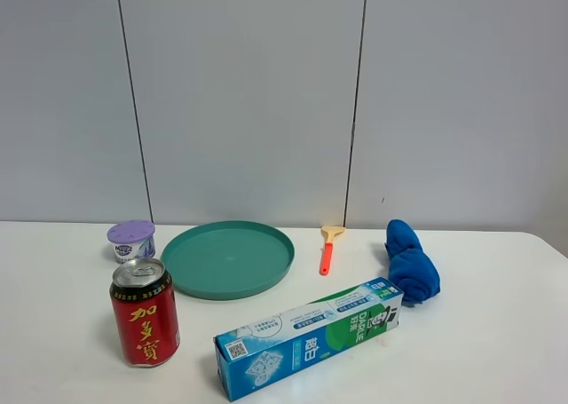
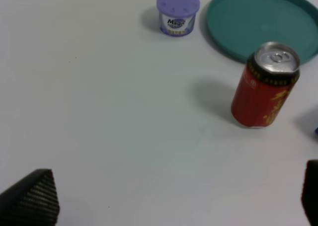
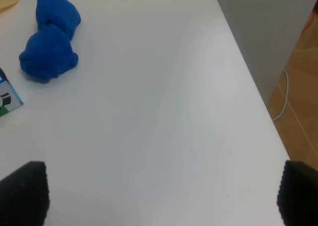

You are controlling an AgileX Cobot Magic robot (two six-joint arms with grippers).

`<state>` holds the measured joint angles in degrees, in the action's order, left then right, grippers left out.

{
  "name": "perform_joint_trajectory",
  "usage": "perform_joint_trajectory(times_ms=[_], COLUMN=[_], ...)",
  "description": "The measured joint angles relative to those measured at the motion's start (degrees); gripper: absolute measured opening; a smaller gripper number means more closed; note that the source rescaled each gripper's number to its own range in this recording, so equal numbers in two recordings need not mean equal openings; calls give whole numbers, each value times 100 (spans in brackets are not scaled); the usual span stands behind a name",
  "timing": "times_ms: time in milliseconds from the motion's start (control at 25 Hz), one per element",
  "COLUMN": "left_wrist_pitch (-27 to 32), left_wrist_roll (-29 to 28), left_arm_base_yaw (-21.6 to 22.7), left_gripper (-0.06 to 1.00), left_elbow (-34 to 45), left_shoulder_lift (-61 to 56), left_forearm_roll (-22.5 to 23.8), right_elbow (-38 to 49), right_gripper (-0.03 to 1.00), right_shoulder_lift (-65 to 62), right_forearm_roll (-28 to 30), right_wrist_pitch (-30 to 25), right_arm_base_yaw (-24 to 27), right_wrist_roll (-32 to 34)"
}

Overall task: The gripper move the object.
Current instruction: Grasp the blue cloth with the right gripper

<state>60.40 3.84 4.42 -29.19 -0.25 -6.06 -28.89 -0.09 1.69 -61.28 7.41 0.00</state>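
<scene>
On the white table [image 1: 497, 333] stand a red drink can [image 1: 144, 312], a blue-green toothpaste box [image 1: 308, 336], a green plate [image 1: 228, 257], a purple-lidded tub [image 1: 131, 240], an orange scraper [image 1: 327, 248] and a rolled blue cloth [image 1: 410, 262]. Neither arm shows in the exterior view. In the left wrist view my left gripper [image 2: 169, 201] is open and empty, well short of the can [image 2: 265, 85], tub [image 2: 177, 12] and plate [image 2: 263, 22]. In the right wrist view my right gripper [image 3: 159, 193] is open and empty, away from the cloth [image 3: 49, 42].
A grey panelled wall [image 1: 266, 93] stands behind the table. In the right wrist view the table's side edge [image 3: 248, 82] runs close by, with wooden floor [image 3: 303, 116] and a cable beyond. A corner of the toothpaste box [image 3: 7, 99] shows near the cloth.
</scene>
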Motion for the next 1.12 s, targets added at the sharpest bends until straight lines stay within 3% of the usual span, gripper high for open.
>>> perform_joint_trajectory(times_ms=[360, 520, 800, 1120], left_wrist_pitch=[0, 0, 0, 0], left_wrist_roll=[0, 0, 0, 0], left_arm_base_yaw=[0, 0, 0, 0], left_gripper=[100, 100, 100, 100], left_elbow=[0, 0, 0, 0], left_shoulder_lift=[0, 0, 0, 0], left_forearm_roll=[0, 0, 0, -4], right_elbow=[0, -372, -2490, -4836], right_gripper=[88, 88, 88, 88], right_shoulder_lift=[1664, 2697, 4589, 6935], right_forearm_roll=[-169, -640, -869, -883], right_wrist_pitch=[11, 103, 276, -381], right_arm_base_yaw=[0, 0, 0, 0], right_wrist_roll=[0, 42, 50, 50])
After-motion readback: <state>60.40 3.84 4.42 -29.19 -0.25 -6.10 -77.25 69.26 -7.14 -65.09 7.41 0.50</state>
